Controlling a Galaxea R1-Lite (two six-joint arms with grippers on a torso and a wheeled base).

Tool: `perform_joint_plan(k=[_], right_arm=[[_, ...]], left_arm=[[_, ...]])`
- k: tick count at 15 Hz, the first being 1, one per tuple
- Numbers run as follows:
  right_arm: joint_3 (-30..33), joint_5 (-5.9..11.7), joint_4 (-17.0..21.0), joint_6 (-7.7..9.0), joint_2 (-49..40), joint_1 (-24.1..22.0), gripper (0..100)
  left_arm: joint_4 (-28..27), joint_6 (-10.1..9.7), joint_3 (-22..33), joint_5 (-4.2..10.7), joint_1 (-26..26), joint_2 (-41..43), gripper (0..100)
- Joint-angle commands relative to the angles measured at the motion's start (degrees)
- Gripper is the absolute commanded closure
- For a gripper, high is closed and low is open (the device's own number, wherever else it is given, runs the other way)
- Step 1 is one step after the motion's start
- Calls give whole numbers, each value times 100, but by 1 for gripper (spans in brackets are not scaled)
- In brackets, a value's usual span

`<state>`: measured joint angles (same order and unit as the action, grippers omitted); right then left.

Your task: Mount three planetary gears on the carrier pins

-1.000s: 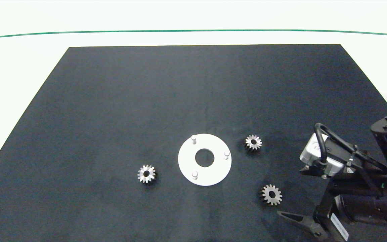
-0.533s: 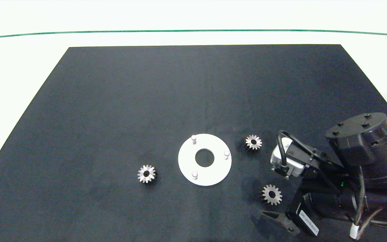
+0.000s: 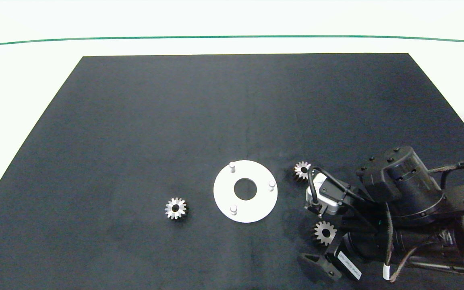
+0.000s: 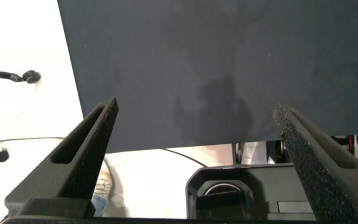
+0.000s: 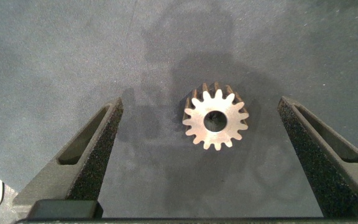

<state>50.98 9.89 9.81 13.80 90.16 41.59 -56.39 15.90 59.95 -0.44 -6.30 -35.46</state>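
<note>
Since a second ago our right arm has slid in from the right edge toward the disc; nothing else shifted. Right gripper now hovers over the near-right gear. Its fingers are spread wide with that gear lying flat on the mat between them, touching neither pad, a little nearer the far-side finger.

Beyond the fingers, toward the desk centre, we see the white carrier disc flat on the mat, large centre hole, three carrier pins standing upright around it. All three pins bare; no gear sits on the disc.

Gears: three, all loose on the mat.
- near-right gear, also seen from above, just beside our right wrist housing
- far-right gear, beyond the fingers, partly covered by the wrist cable, near the disc's right rim
- left gear, on the opposite side of the disc from the fingers, well apart from them

Left gripper: off the head view, parked over the near edge of the mat, fingers wide apart, nothing between them.

Surface: black mat covering most of a white desk. Green line runs across the desk past the mat's far edge. Thin cables show on the white surface beside the left fingers.
</note>
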Motion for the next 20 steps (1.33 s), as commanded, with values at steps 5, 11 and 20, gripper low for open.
perform_joint_plan(k=[5, 11, 20], right_arm=[[-27, 5, 12, 9, 89, -11, 6], [-44, 5, 12, 9, 230, -108, 18], [-36, 5, -120, 17, 291, -204, 36]], left_arm=[[-30, 10, -36, 0, -3, 66, 0], [-38, 10, -28, 0, -3, 119, 0], [-38, 10, -36, 0, -11, 136, 0]])
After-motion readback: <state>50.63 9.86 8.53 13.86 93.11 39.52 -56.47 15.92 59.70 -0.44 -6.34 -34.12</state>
